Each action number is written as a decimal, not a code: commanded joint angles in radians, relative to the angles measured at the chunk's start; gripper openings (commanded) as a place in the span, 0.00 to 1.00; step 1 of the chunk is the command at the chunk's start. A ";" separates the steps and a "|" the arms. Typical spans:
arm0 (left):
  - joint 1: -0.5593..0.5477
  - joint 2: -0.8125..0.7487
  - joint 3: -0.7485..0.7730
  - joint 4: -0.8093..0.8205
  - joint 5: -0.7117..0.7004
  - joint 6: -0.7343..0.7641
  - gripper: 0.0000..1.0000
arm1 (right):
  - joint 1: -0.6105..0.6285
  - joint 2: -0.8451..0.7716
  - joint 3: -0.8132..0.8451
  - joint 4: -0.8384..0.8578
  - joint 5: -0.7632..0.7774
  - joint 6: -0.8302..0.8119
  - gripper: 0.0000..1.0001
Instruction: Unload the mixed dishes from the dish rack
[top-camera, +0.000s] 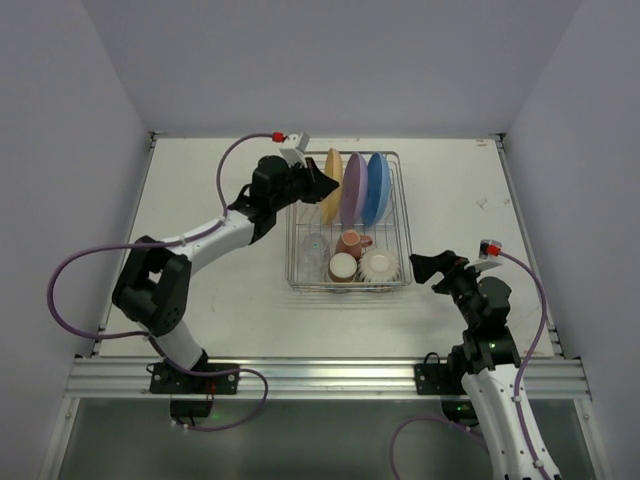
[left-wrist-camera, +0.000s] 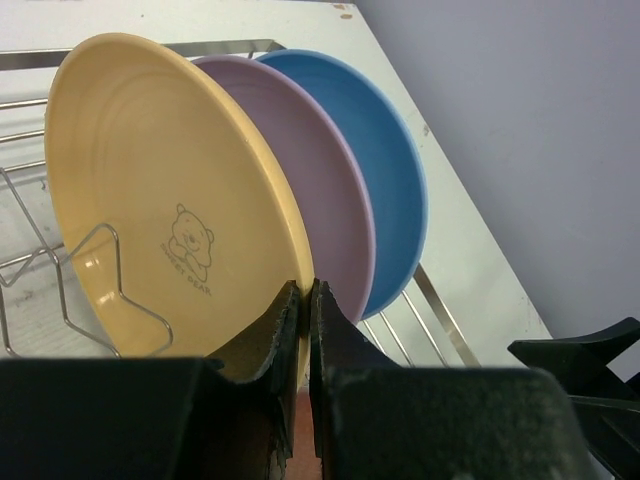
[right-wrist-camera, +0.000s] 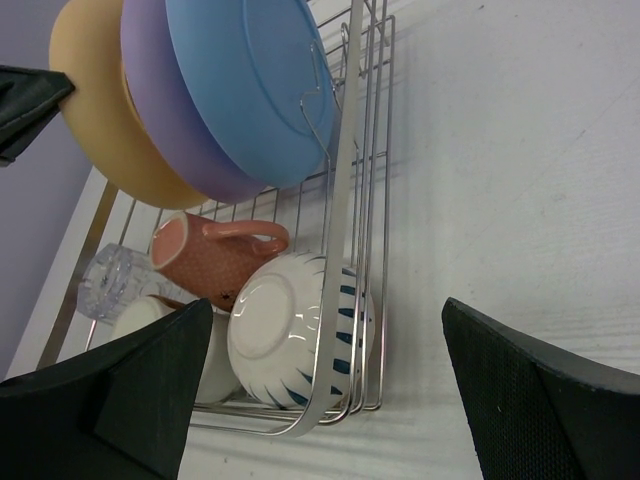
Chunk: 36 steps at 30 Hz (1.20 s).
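The silver wire dish rack (top-camera: 405, 222) stands mid-table. Three plates stand upright at its far end: yellow-orange (top-camera: 332, 186), purple (top-camera: 353, 188), blue (top-camera: 377, 188). At its near end lie a clear tumbler (top-camera: 316, 245), a reddish-brown mug, a whitish cup and a cream ribbed bowl (top-camera: 380, 264). My left gripper (top-camera: 322, 183) is shut on the yellow plate's rim (left-wrist-camera: 150, 170), its fingers (left-wrist-camera: 304, 292) pinching the edge in front of the purple plate (left-wrist-camera: 325, 190). My right gripper (top-camera: 432, 268) is open and empty just right of the rack's near corner, facing the bowl (right-wrist-camera: 290, 330).
The rack sits on a white table (top-camera: 460, 190) closed in by grey walls at the left, back and right. A metal rail (top-camera: 320, 378) runs along the near edge. The left arm's purple cable (top-camera: 90, 258) loops over the table's left side.
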<state>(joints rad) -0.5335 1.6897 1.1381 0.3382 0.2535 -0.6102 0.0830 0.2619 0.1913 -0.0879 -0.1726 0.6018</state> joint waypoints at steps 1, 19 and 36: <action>0.003 -0.080 0.051 0.036 0.009 0.001 0.00 | 0.000 0.013 0.011 0.040 -0.021 -0.014 0.99; 0.064 -0.209 0.064 0.067 0.138 -0.109 0.00 | -0.002 0.023 0.014 0.043 -0.027 -0.016 0.99; 0.217 -0.390 -0.052 -0.171 -0.070 -0.050 0.00 | 0.000 0.037 0.017 0.048 -0.034 -0.019 0.99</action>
<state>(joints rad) -0.3344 1.3579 1.1011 0.2394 0.3130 -0.6960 0.0830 0.2882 0.1913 -0.0814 -0.1783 0.6010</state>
